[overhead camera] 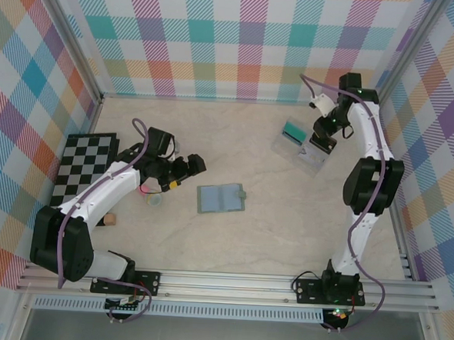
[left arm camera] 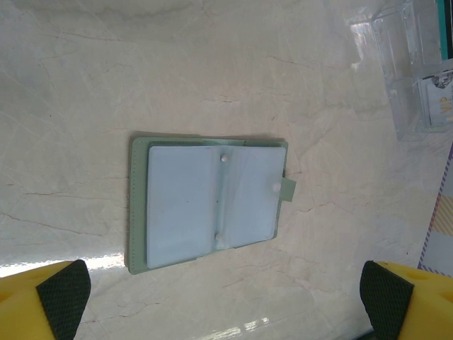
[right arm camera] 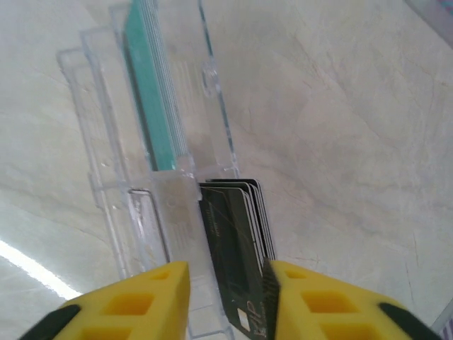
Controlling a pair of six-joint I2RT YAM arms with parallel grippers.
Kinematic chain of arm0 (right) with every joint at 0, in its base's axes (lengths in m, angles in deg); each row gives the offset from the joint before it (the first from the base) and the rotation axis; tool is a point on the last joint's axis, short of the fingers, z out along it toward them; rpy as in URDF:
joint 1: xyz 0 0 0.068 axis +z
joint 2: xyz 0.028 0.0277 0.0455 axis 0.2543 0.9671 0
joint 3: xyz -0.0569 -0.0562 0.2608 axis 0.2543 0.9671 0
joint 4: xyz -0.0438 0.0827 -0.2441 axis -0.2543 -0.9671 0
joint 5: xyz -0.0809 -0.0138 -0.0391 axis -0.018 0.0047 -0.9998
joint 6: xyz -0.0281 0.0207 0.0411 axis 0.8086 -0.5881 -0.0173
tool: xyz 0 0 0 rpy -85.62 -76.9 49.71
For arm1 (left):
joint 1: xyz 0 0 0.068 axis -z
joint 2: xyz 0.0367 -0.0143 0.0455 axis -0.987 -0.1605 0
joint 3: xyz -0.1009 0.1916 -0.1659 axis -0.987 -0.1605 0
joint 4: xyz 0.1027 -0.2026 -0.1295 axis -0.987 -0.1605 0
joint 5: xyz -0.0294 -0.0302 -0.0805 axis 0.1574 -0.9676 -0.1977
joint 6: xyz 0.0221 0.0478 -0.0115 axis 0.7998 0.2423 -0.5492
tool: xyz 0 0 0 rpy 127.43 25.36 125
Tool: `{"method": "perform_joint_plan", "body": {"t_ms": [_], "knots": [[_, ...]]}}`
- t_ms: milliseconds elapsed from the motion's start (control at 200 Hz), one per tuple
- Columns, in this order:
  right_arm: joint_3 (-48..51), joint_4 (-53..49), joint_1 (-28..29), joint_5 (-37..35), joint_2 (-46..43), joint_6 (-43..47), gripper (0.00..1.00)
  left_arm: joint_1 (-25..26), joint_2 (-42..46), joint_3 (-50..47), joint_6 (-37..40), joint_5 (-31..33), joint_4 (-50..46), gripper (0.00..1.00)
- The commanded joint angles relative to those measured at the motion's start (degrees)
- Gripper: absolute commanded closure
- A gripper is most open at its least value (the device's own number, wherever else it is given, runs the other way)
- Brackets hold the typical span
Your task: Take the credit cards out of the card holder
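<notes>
Plainly the open card holder [overhead camera: 221, 198] lies flat on the table [overhead camera: 285, 227], long axis 9 to 3 o'clock, at 4 o'clock from the nearer, wide-spread left claw [overhead camera: 184, 175], while the right claw [right arm camera: 230, 297], narrowly parted, hovers well above dark credit cards [right arm camera: 237, 234] in the clear tray [right arm camera: 99, 177].

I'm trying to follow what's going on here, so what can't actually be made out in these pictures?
Card holder, left wrist view: its cloudy pockets hide whether cards are inside.
Dark cards, right wrist view: print unreadable.
Small things beside the left arm, top view: too small to name.
</notes>
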Motion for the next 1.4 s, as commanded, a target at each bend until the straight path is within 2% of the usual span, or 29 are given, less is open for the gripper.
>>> {"method": "perform_joint_plan", "body": {"t_ms": [0,15,30,40,50,55,75,220,345,385,445,540,620,860,960,1185,1235,1325,1395], "knots": [[2.94,1.63,0.56,12.85,-8.60,-10.20,0.58,-0.70,0.25,-1.54,-0.49,0.63,0.10,0.00],[4.17,2.56,0.55,14.29,-9.61,-11.40,0.53,-0.70,0.25,-1.69,-0.60,0.72,0.05,0.00],[5.67,3.64,0.71,15.60,-10.64,-12.57,0.42,-0.70,0.26,-1.82,-0.66,0.73,0.05,0.00],[6.69,4.32,0.76,16.52,-11.31,-13.30,0.30,-0.70,0.23,-1.88,-0.72,0.80,0.06,0.00],[7.67,5.10,0.82,17.53,-12.04,-13.99,0.11,-0.70,0.25,-1.89,-0.73,0.79,0.04,0.00],[8.09,5.48,0.89,18.01,-12.40,-14.31,0.05,-0.70,0.25,-1.94,-0.75,0.81,0.04,0.00],[10.15,6.99,1.18,19.69,-13.79,-15.46,0.00,-0.71,0.25,-2.18,-0.77,0.84,0.12,0.00],[24.19,17.47,5.19,22.43,-22.99,-23.90,0.00,-0.62,-0.05,-3.28,-1.28,0.82,0.07,0.00],[34.19,25.43,8.86,19.99,-29.19,-34.36,0.00,-0.35,0.07,-4.05,-1.60,0.98,0.32,0.00],[36.42,26.84,10.40,18.33,-30.69,-39.01,0.00,-0.20,-0.06,-4.33,-1.78,1.02,0.47,0.00],[38.87,26.52,13.66,10.23,-32.64,-44.33,0.00,-0.01,-0.17,-4.57,-1.96,1.08,0.65,0.00],[47.65,31.95,18.28,4.89,-38.08,-45.82,0.00,0.48,-0.58,-5.08,-2.22,0.90,1.16,0.00],[55.25,37.21,20.26,-0.43,-42.56,-51.88,0.00,1.09,-1.10,-5.41,-2.48,0.95,1.70,0.00],[68.71,46.48,22.05,-0.65,-46.53,-65.24,0.00,4.04,-5.82,-5.13,-3.56,0.14,4.06,0.02],[69.86,45.98,22.05,-1.16,-45.41,-67.94,0.00,5.58,-8.13,-4.43,-4.29,-0.01,4.99,0.08],[69.23,46.28,22.05,2.47,-41.31,-67.49,0.00,7.53,-13.31,-2.65,-6.27,0.84,5.27,0.36],[69.03,45.64,22.05,0.30,-40.93,-68.42,0.00,7.64,-14.01,-2.32,-6.52,1.29,5.07,0.40],[66.87,39.90,21.92,-8.36,-39.70,-73.10,0.00,7.63,-15.43,-1.70,-6.85,0.65,5.44,0.48],[65.53,38.36,21.61,-8.97,-38.17,-72.13,0.00,7.57,-16.80,-1.04,-6.83,-0.59,5.91,0.52]]}}
